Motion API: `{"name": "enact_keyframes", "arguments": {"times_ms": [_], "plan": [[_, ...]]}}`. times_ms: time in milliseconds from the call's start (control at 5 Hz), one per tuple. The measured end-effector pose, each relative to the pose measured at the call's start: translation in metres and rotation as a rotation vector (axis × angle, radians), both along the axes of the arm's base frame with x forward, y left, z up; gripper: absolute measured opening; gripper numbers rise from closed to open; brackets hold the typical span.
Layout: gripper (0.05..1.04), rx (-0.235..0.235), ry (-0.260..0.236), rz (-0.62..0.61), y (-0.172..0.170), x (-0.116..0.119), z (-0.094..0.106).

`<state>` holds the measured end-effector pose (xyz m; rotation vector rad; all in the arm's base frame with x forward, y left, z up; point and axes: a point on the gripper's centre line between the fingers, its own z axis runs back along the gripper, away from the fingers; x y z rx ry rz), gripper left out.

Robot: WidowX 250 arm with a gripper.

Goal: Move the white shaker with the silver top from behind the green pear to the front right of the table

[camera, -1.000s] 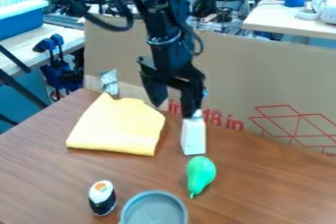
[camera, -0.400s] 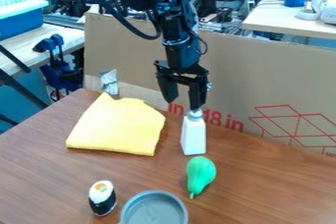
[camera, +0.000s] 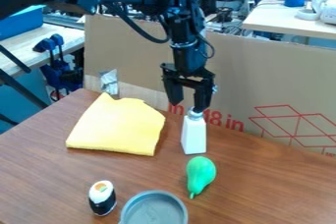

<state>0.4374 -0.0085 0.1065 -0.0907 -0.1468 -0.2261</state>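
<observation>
My black two-finger gripper (camera: pixel 187 105) hangs pointing down over the far part of the brown wood-grained table (camera: pixel 39 169), with my fingers spread well open and a clear gap between them. I have nothing between them. The white, square-sided bottle with a narrow grey top (camera: pixel 193 134) stands upright on the table below me. It lies toward the camera's right of my gap: the tip of my right-hand finger, as the camera sees it, comes down right at the bottle's top, while my other fingertip hangs off to the left, apart from it. Whether the nearer tip touches the top or is just in front of or behind it, I cannot tell.

To the camera's left of the bottle, and apart from it, lies a folded yellow cloth (camera: pixel 118 127), flat on the table. Near the bottle's base, on the camera's side, a green pear-shaped toy (camera: pixel 201 171) lies with its narrow end toward the camera. Closer to the camera are a round grey dish (camera: pixel 154 211) and, just left of it, a black-and-white toy sushi roll (camera: pixel 102 198) with an orange-and-green centre. Behind me, a brown cardboard panel (camera: pixel 263 80) with red markings stands along the table's far edge.
</observation>
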Motion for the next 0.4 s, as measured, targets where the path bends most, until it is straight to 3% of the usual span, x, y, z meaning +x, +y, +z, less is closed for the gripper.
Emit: {"name": "enact_keyframes", "arguments": {"times_ms": [200,400], "plan": [[1.007,-0.002,0.025,-0.006,-0.0062,-0.0070,-0.0131],[1.007,-0.001,-0.005,-0.008,-0.0093,-0.0106,-0.0037]]}}
